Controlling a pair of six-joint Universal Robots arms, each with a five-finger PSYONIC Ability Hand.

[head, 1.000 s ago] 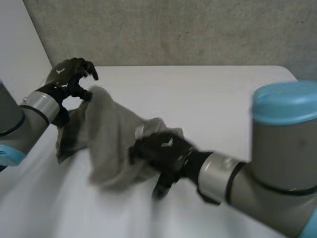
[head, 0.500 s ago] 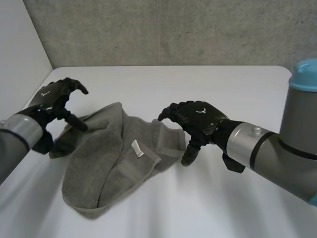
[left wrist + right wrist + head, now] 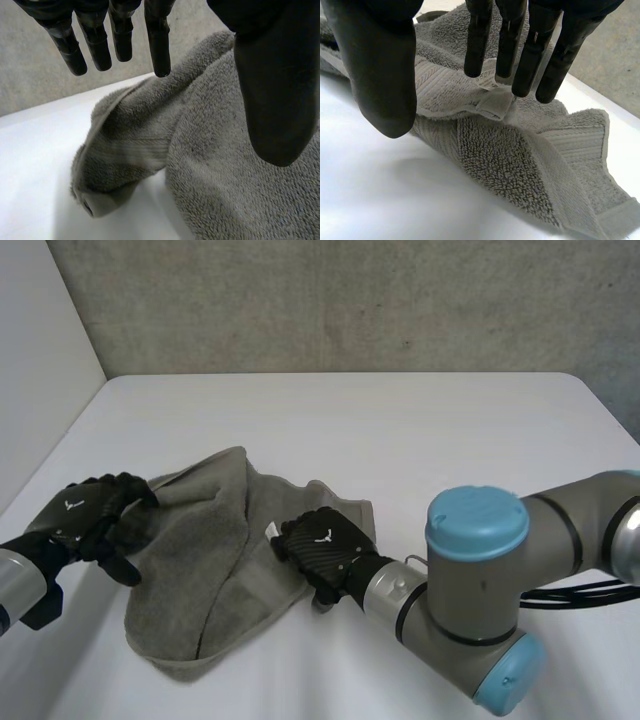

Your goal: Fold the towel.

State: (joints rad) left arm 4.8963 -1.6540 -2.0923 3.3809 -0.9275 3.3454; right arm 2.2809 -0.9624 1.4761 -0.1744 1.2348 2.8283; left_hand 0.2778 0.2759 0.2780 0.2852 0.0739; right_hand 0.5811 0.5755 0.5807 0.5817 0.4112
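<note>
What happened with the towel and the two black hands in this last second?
A second ago the left robot hand and the right robot hand held the grey towel lifted and bunched. They let go and it settled on the white table. Both then came down open: the left to the towel's left edge, the right to its right side by the label. The towel has lain unchanged since.

I am seeing the grey terry towel [image 3: 205, 570] lying crumpled on the white counter [image 3: 430, 440], left of centre and toward the near side. It is bunching in loose folds, one layer lapping over another along a diagonal ridge. A ribbed border band is running along its right edge, and a small white label [image 3: 272, 531] is showing there.
</note>
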